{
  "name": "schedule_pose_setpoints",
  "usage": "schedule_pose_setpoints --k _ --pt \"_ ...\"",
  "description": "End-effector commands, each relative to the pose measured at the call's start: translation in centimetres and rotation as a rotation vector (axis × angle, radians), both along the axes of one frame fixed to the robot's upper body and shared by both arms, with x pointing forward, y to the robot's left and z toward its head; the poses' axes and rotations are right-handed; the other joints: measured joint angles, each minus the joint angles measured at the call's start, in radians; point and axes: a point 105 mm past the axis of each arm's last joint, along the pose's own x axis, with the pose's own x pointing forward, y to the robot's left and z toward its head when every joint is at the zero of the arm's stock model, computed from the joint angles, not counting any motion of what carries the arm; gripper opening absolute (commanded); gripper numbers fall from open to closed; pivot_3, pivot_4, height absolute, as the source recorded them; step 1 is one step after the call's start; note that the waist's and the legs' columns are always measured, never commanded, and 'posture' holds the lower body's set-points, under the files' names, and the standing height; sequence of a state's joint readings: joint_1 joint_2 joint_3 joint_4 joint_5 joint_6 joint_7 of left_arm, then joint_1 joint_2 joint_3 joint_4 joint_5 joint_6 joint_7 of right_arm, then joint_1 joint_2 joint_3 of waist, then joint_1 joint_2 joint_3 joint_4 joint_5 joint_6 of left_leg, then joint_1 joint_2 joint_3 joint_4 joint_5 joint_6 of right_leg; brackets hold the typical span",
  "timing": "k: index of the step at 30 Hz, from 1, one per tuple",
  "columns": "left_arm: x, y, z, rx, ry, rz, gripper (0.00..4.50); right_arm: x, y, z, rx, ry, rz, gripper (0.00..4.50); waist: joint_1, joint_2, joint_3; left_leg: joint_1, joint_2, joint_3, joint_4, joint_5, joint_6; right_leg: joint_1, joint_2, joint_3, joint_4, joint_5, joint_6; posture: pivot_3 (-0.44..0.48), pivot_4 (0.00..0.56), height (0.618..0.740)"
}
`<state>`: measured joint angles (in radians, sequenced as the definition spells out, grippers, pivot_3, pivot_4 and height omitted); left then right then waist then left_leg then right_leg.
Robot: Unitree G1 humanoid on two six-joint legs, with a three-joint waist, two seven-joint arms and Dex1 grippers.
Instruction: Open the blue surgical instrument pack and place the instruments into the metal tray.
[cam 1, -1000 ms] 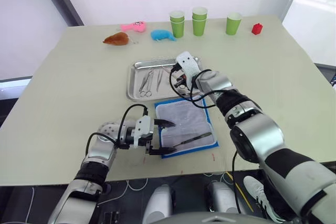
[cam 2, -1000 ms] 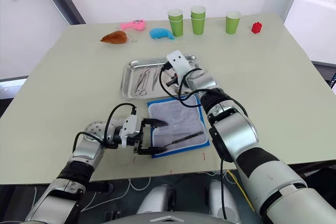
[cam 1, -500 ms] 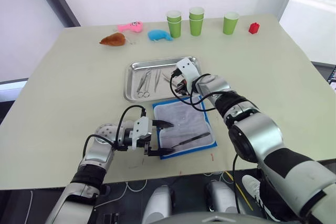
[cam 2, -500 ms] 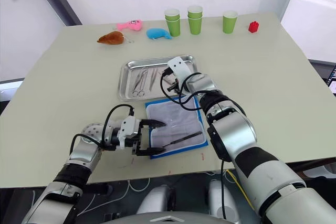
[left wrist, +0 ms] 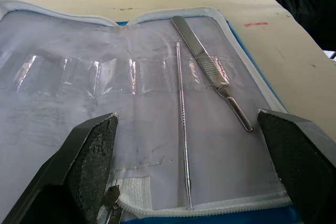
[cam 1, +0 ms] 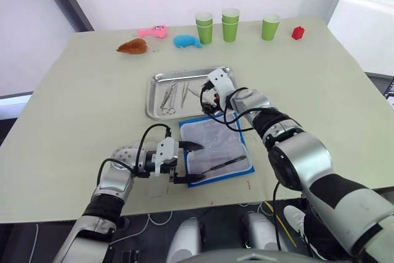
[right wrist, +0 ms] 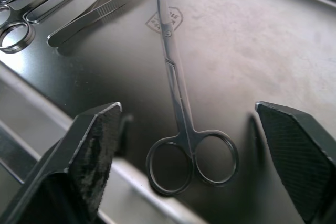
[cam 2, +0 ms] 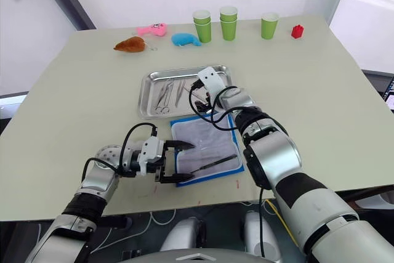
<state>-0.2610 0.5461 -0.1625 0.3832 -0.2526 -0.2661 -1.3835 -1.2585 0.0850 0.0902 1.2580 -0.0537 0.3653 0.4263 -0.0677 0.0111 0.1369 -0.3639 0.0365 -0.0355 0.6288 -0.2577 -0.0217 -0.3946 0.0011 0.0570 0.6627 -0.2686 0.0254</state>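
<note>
We see our right gripper (right wrist: 189, 145) spread wide over the shallow shiny steel tray (cam 1: 157, 98), holding nothing; a pair of thin silver ring-handled scissors (right wrist: 181, 114) lies flat on the tray floor between its two fingers, touching neither, with more slim silver instruments (right wrist: 63, 9) beyond the fingertips. Our left gripper (left wrist: 186, 182) is also wide open and empty, its fingers straddling the near edge of the unfolded blue fabric pack (cam 1: 217, 144). Between them, on the whitish lining, rest a thin straight probe (left wrist: 181, 124) and a flat-handled silver tool (left wrist: 210, 72).
</note>
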Motion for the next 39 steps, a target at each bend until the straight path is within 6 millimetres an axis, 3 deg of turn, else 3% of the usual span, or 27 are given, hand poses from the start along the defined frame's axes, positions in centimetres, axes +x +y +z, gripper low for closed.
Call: schedule_pose_setpoints --k 1,9,16,20,29,35,39 --pt "-2.3 0.9 -5.0 0.116 0.212 0.037 4.5 0.2 0.7 1.6 0.026 -0.054 0.034 4.06 0.0 0.0 0.0 0.0 0.0 0.0 0.0 0.0 0.0 0.0 0.0 0.0 0.0 0.0 0.0 0.0 0.15 0.74" --pt "-2.2 0.9 -4.9 0.117 0.21 0.032 4.5 0.8 0.0 5.0 0.133 -0.161 0.126 4.06 0.0 0.0 0.0 0.0 0.0 0.0 0.0 0.0 0.0 0.0 0.0 0.0 0.0 0.0 0.0 0.0 0.15 0.74" --pt "-2.0 0.9 -4.8 0.119 0.208 0.024 4.5 -0.6 -3.1 6.5 0.275 -0.24 0.279 4.06 0.005 -0.001 0.001 -0.001 0.0 0.0 0.0 0.0 0.0 0.0 0.0 0.0 -0.001 0.0 0.0 0.0 0.15 0.74" --pt "-1.9 0.9 -4.8 0.12 0.207 0.018 4.5 -4.0 -6.1 6.5 0.337 -0.355 0.413 4.06 0.012 -0.001 0.001 -0.001 0.0 -0.001 0.0 0.0 0.0 0.0 0.0 -0.001 0.0 0.0 0.0 0.0 0.15 0.74" --pt "-1.8 0.8 -4.9 0.123 0.209 0.003 4.5 -11.3 -10.9 4.5 0.257 -0.336 0.622 4.06 0.01 -0.002 0.003 0.001 0.0 0.0 0.001 0.0 0.0 0.001 0.001 0.0 0.001 0.0 0.0 0.0 0.15 0.74" --pt "-1.8 0.7 -5.0 0.122 0.208 -0.001 4.5 -14.4 -14.8 5.6 0.231 -0.302 0.699 4.06 0.021 -0.006 0.006 0.0 0.0 0.001 0.001 0.0 0.0 0.0 0.0 0.0 -0.001 0.0 0.0 0.0 0.15 0.74" --pt "-2.0 0.8 -5.1 0.122 0.213 0.0 4.5 -16.3 -18.2 8.4 0.257 -0.311 0.74 4.06 0.024 -0.007 0.007 0.0 0.0 0.0 0.001 0.0 0.0 0.001 0.0 0.0 -0.001 -0.001 0.0 0.0 0.15 0.74"
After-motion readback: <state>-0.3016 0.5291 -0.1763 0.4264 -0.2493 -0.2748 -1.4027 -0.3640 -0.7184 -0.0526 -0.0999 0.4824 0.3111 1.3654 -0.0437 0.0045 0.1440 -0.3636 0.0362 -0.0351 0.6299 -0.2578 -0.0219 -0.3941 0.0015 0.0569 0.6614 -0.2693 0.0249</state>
